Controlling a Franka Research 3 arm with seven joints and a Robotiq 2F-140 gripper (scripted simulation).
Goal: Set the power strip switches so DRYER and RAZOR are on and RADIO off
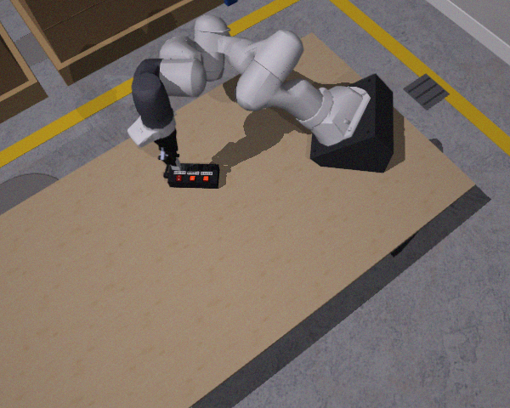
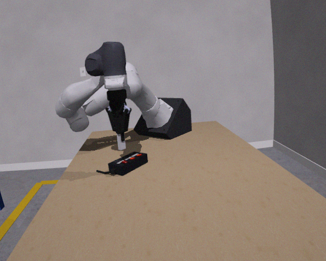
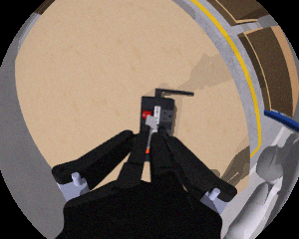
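The gripper (image 2: pixel 121 145), fingers together on nothing, hangs above the cable end of the power strip (image 1: pixel 194 176) lying flat on the table (image 1: pixel 290 246); an off-centre press could shove or tip it

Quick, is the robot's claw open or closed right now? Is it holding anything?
End effector: closed, fingertips pressed together, holding nothing. It hangs just above the power strip, at the end where the cord comes out.
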